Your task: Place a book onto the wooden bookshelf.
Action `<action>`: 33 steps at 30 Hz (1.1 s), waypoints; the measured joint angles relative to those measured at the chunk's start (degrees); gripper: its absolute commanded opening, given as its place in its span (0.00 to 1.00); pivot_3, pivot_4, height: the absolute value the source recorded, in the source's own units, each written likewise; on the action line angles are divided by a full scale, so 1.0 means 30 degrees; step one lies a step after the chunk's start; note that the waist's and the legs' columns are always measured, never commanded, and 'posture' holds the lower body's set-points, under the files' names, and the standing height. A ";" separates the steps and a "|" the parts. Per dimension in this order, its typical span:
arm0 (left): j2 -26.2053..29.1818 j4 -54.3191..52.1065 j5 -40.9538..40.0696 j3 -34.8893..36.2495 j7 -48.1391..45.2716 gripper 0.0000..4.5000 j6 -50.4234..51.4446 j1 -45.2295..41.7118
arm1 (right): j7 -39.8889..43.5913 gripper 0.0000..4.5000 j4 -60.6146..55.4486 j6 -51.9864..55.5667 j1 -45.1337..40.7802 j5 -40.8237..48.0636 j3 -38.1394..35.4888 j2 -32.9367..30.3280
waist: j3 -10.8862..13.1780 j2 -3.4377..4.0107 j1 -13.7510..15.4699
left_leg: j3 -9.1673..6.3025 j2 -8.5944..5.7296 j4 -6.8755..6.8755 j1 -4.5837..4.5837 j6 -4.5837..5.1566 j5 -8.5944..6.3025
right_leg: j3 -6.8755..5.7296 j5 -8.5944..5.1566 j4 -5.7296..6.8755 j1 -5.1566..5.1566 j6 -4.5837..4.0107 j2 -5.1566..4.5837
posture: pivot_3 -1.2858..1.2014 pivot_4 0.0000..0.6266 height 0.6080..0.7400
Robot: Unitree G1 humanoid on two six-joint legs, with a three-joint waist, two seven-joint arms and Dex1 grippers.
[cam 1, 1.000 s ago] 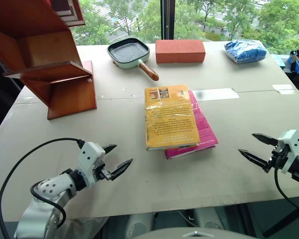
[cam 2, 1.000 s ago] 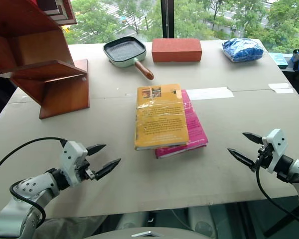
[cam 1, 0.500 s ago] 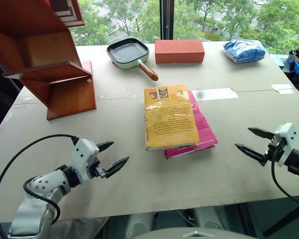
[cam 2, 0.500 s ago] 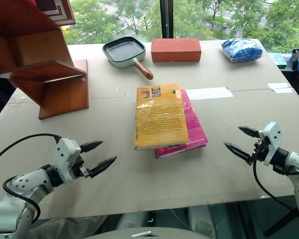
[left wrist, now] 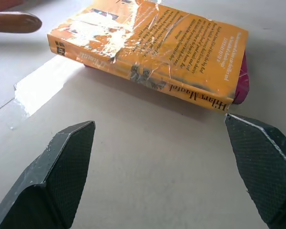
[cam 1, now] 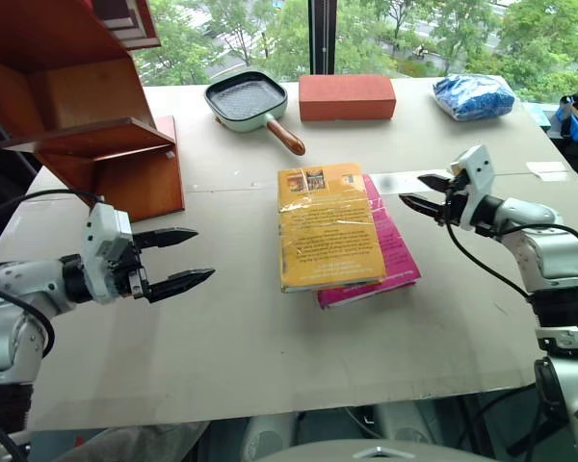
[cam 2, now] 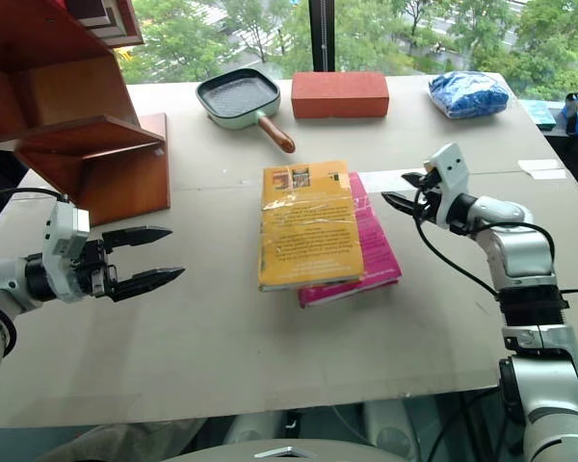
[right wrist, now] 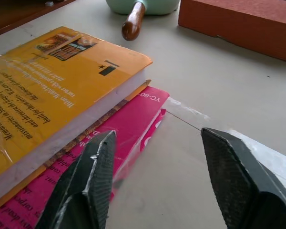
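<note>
- Right gripper (cam 1: 423,192) hovering right of centre, fingers parted, empty, tips just beside the stack's far right corner.
- Left gripper (cam 1: 178,258) at lower left, fingers spread wide, empty, aiming at the book's spine.
- Book (cam 1: 328,225) lying mid-frame atop pink book (cam 1: 398,252); looking stiff, moderately heavy, glossy wrap likely slippery; pinching across spine and page edge seems best.
- Wooden bookshelf (cam 1: 87,106) standing upper left, well apart.

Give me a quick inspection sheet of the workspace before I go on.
Surface: grey table, tape strip beside the books.
Job's things: book lies flat on a pink book; bookshelf at far left.
Clutter: pan, red block, blue bag along the far edge.
Grippers: left gripper open, left of the books; right gripper open, right of them; both hold nothing.
Cables: black cable along the right arm.
Surroundings: window, trees outside.
</note>
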 measured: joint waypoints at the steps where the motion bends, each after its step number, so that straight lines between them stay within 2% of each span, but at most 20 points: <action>1: 0.0100 0.0156 0.0013 -0.0059 -0.0237 1.00 -0.0001 -0.0043 | 0.0068 0.21 0.0166 -0.0024 -0.0079 -0.0131 0.0154 0.0080 | 0.0000 0.0000 0.0006 | -0.0001 0.0000 0.0000 -0.0007 0.0000 0.0000 | 0.0001 0.0001 -0.0011 -0.0001 0.0002 -0.0006 | 0.52 0.24 1.00; 2: 0.0151 0.0360 0.0027 -0.0158 -0.0626 1.00 0.0000 -0.0155 | 0.0138 0.08 0.0439 -0.0048 -0.0169 -0.0334 0.0408 0.0218 | 0.0000 0.0000 -0.0001 | 0.0003 -0.0004 -0.0002 -0.0016 0.0000 -0.0001 | 0.0002 0.0002 -0.0020 -0.0002 0.0004 -0.0016 | 0.52 0.24 1.00; 3: 0.0161 0.0444 0.0044 -0.0233 -0.0906 1.00 0.0001 -0.0224 | 0.0207 0.00 0.0595 -0.0050 -0.0183 -0.0513 0.0688 0.0351 | 0.0001 0.0001 -0.0014 | 0.0007 -0.0005 -0.0003 -0.0021 -0.0001 -0.0001 | 0.0004 0.0003 -0.0025 -0.0005 0.0004 -0.0021 | 0.52 0.24 1.00; 15: 0.0207 0.0699 0.0576 -0.0624 -0.1729 1.00 0.0045 -0.1061 | 0.0792 0.00 0.0202 0.0045 -0.0528 -0.1295 0.2167 0.2002 | 0.0005 0.0008 -0.0174 | -0.0007 0.0019 -0.0001 0.0015 -0.0002 0.0001 | -0.0001 0.0009 0.0049 -0.0021 -0.0007 0.0016 | 0.52 0.24 1.00; 26: 0.0195 0.0761 0.0713 -0.1070 -0.1683 1.00 0.0103 -0.1462 | 0.0901 0.00 -0.1400 0.0440 -0.0211 -0.1433 0.2652 0.2486 | 0.0005 0.0009 -0.0401 | -0.0013 0.0016 0.0003 0.0010 -0.0002 0.0001 | -0.0001 0.0010 0.0053 -0.0023 -0.0006 0.0012 | 0.52 0.24 1.00; 31: -0.0967 0.0234 0.0667 -0.1809 0.0751 1.00 0.2652 -0.1314 | 0.0743 0.00 -0.1848 0.0289 0.0515 -0.1551 0.2257 0.1511 | 0.0008 0.0012 -0.0400 | -0.0028 0.0004 0.0005 0.0005 -0.0002 0.0001 | 0.0012 0.0011 0.0053 -0.0022 0.0000 -0.0002 | 0.52 0.24 1.00; 33: -0.2243 -0.0176 0.0310 -0.2373 0.2816 1.00 0.5096 -0.1292 | 0.0807 0.00 -0.2778 0.0380 0.0955 -0.1306 0.1663 0.0867 | 0.0007 0.0011 -0.0404 | -0.0059 0.0002 0.0008 0.0004 -0.0001 0.0000 | 0.0015 0.0012 0.0058 -0.0022 0.0004 -0.0007 | 0.52 0.24 1.00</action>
